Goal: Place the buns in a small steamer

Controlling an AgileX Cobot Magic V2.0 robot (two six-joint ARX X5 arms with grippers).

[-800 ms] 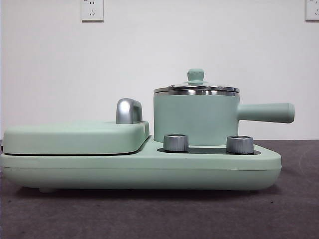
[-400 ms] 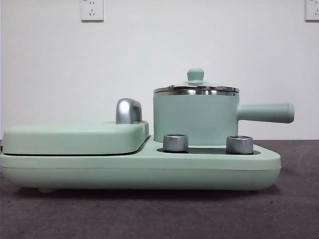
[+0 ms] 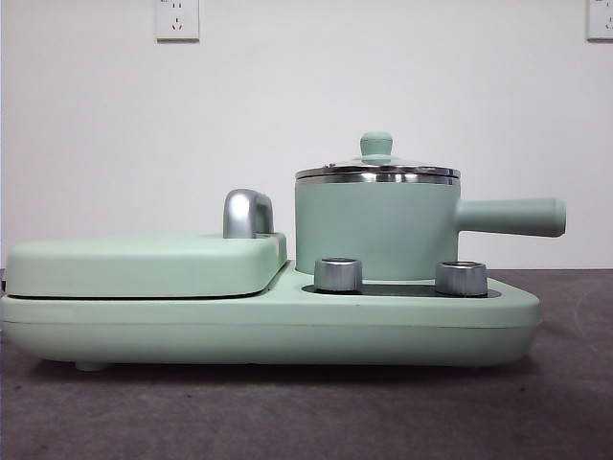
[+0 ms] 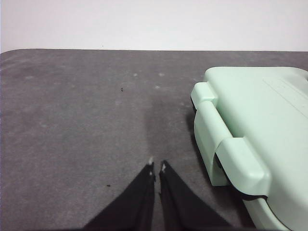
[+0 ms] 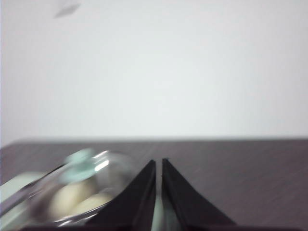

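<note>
The left gripper (image 4: 157,167) has two long black jaws that get thin at the ends, with small pale tips. The right gripper (image 5: 159,161) has the same black pointed jaws.

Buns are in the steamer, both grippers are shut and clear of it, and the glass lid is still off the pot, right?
Not quite: the glass lid is on the small steamer, as the front view shows. The rest holds: the right wrist view shows the buns, blurred, under the glass, and the left gripper and right gripper are shut and hold nothing.
</note>
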